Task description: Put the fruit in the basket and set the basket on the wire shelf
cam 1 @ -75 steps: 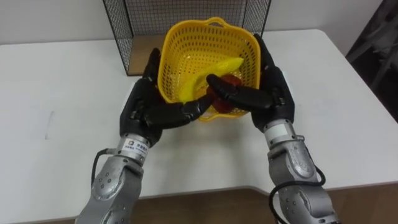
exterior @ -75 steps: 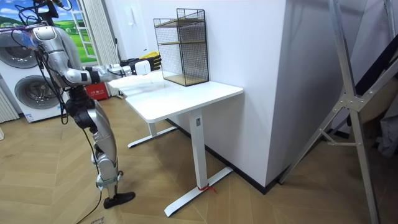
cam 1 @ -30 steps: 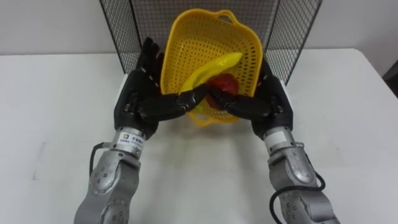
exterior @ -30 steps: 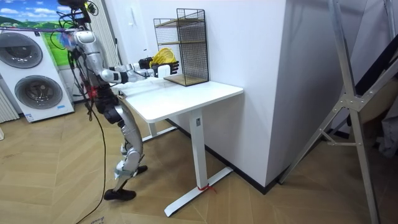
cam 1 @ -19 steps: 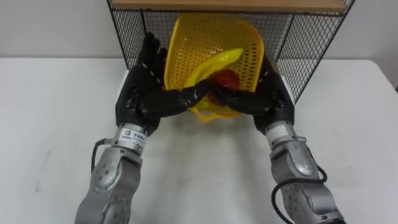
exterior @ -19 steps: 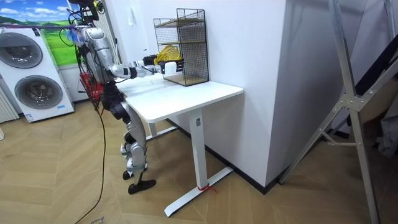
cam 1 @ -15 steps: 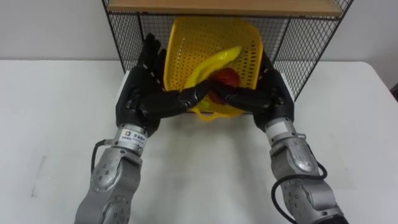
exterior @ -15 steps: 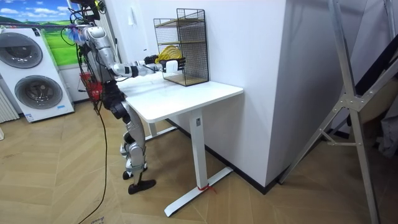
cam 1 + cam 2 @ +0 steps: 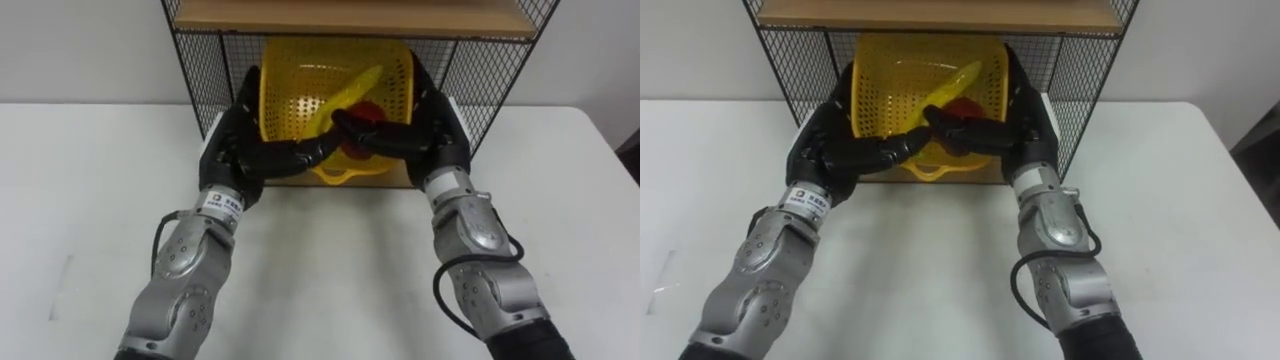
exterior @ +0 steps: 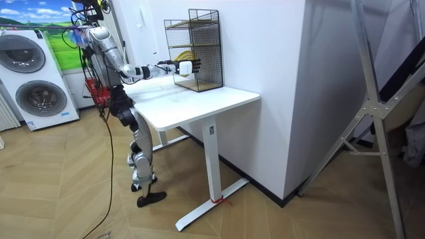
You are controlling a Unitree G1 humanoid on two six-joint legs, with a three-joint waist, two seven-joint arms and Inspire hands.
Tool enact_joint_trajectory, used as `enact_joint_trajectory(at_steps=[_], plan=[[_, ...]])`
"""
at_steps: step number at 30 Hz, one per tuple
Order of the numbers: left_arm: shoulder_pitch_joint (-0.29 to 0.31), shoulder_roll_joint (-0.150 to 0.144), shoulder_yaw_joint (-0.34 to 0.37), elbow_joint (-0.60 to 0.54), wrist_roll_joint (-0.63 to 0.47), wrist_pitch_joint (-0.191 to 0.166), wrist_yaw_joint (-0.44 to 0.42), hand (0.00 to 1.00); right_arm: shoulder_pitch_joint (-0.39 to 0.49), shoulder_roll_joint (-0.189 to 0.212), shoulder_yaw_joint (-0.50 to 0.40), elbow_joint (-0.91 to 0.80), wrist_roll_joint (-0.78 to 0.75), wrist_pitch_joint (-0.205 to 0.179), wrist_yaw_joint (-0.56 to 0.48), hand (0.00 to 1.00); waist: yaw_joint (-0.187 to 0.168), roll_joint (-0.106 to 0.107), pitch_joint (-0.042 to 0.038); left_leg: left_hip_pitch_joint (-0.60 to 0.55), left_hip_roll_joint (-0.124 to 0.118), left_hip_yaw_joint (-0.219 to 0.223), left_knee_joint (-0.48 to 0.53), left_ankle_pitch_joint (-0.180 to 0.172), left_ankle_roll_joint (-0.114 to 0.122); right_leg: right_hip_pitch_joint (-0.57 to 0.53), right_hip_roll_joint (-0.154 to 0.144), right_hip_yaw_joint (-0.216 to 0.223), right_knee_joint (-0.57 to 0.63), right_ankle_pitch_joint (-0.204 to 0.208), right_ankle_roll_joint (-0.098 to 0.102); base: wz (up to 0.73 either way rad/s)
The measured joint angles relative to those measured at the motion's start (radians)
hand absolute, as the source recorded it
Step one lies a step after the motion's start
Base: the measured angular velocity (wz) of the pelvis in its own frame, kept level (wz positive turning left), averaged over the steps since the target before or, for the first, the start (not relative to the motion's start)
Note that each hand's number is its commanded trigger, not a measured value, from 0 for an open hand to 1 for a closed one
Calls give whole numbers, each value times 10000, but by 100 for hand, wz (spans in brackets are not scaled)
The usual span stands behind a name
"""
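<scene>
A yellow perforated basket [image 9: 300, 90] sits inside the lower compartment of the black wire shelf [image 9: 200, 60], tipped toward me under its wooden board [image 9: 350, 17]. A banana [image 9: 345, 95] and a red fruit [image 9: 368, 118] lie in the basket. My left hand [image 9: 235, 150] clasps its left wall and my right hand [image 9: 435, 135] its right wall, each with fingers outside and thumb over the front rim. Whether the basket rests on the shelf floor I cannot tell. In the room view I stand at the table's long side, both arms stretched to the wire shelf [image 10: 196, 50].
The shelf stands at the back of a white table [image 9: 80, 190] against a white wall. Its mesh sides [image 9: 490, 80] flank both hands closely. A second wooden level [image 10: 192, 45] is higher up. A washing machine [image 10: 36, 93] stands behind me.
Both arms have reached forward and carried the basket from in front of the shelf into its lower compartment. My hands keep the same hold.
</scene>
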Motion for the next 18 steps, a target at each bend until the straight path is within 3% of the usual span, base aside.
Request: enact_joint_trajectory(at_steps=[4,6,8,11,15,18], plan=[[-525,-11,4,548,234,256,63,0,-274,125,-68,227,-23,140,-317,0,22,0,1,-41,4,-53,-10,36,-24,5,5,-80,-64,13,-16,6],[-1287,-24,69,1494,222,421,99,0,-744,106,-76,710,10,321,-425,0,33,-1,1,-34,5,-59,-6,84,-34,36,-27,-77,-176,65,-29,0],[-1666,-55,99,2048,222,486,104,0,-861,96,-78,728,3,403,-497,0,73,-4,3,-35,0,-59,-48,112,-36,35,-43,-81,-204,79,-31,0],[-1827,-186,196,2474,214,680,171,0,-971,121,-150,985,2,460,-533,0,76,7,8,-12,0,-58,-110,123,-37,40,-43,-81,-210,80,-33,0],[-1850,-354,388,2904,258,1092,244,0,-1210,195,-210,1591,3,993,-665,0,93,40,27,-22,0,-61,-224,124,-38,11,-40,-95,-208,81,-35,0],[-1860,-364,434,2956,270,1232,309,0,-1544,210,-222,2144,4,1159,-665,0,84,56,38,-69,0,-57,-180,130,-37,-39,-45,-107,-210,82,-37,0]])
